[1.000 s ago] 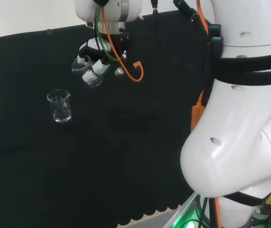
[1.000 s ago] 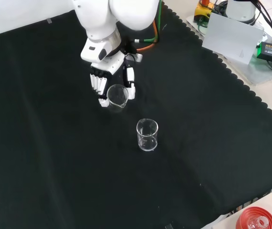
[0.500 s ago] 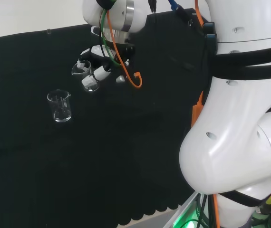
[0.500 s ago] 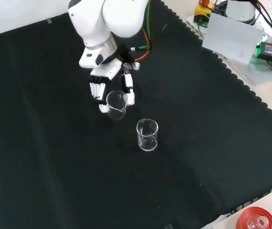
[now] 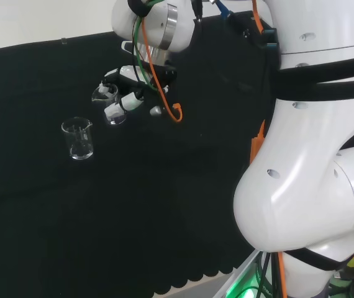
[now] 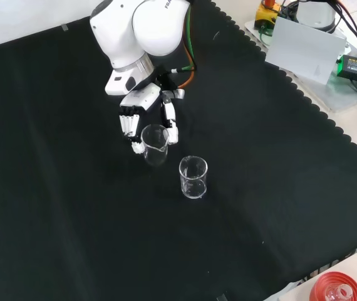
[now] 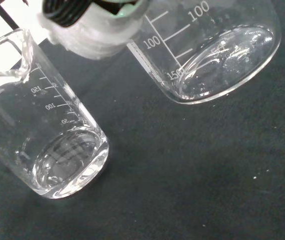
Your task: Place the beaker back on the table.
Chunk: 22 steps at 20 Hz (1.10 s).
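In the front view the hand (image 6: 146, 116) comes down from the top at the left of the centre, under the arm's white link (image 6: 142, 28), with its fingers (image 6: 128, 123) and thumb curled round a clear glass beaker (image 6: 155, 143). That beaker hangs from the grasp roughly upright, its open rim up and its spout toward the view's bottom; whether its base touches the black cloth of the desk (image 6: 53, 207) cannot be told from this view. Just to its right and a little lower stands a second clear beaker (image 6: 193, 177), upright on the cloth and apart from the held one. Far off at the bottom right corner, past the scalloped edge of the cloth, lies a red ribbed ring (image 6: 335, 290). In the head view the second beaker (image 5: 79, 138) stands alone at the left, and to its right and higher up the hand (image 5: 122, 93) grips the held beaker (image 5: 107, 102), which looks raised above the cloth and slightly tilted; an orange cable (image 5: 164, 87) loops beside the hand, and the arm's big white links fill the right. From the wrist view the second beaker (image 7: 42, 145) rests on the cloth with printed graduations on its wall, while the held beaker (image 7: 217, 55) shows its round base and its marks close up, with a blurred white fingertip (image 7: 90, 25) pressed against its wall.
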### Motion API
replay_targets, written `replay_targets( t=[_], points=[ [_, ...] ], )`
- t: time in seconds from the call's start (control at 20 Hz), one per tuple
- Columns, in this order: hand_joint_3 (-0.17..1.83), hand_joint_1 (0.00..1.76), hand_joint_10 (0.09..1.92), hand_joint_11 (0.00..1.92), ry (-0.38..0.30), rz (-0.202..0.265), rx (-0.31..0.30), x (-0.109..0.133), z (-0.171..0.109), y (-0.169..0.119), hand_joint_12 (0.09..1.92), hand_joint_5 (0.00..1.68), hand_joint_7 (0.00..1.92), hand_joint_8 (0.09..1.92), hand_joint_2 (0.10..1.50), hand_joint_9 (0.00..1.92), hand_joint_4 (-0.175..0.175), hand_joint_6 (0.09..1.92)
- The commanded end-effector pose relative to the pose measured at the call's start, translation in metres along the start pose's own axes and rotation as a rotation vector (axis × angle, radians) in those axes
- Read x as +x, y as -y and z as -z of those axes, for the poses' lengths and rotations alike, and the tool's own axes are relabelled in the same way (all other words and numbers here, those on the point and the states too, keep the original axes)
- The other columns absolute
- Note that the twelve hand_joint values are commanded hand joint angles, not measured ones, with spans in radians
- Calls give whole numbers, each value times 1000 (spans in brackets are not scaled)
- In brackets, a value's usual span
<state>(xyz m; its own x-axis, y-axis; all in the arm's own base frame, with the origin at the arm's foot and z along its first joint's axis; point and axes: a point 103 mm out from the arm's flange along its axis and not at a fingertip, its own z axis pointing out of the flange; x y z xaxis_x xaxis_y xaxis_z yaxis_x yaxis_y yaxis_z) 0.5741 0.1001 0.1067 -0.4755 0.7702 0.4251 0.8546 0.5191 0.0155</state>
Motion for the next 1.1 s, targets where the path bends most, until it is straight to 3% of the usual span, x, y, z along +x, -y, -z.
replay_targets(
  t=[0.05,1.1],
  points=[
    [-175,1282,972,1043,-14,11,-8,3,-7,-2,879,1071,1313,627,1099,1344,-82,850],
    [-175,1280,976,1036,-55,30,-27,5,-34,-11,887,1062,1306,631,1102,1333,-74,872]
  ],
)
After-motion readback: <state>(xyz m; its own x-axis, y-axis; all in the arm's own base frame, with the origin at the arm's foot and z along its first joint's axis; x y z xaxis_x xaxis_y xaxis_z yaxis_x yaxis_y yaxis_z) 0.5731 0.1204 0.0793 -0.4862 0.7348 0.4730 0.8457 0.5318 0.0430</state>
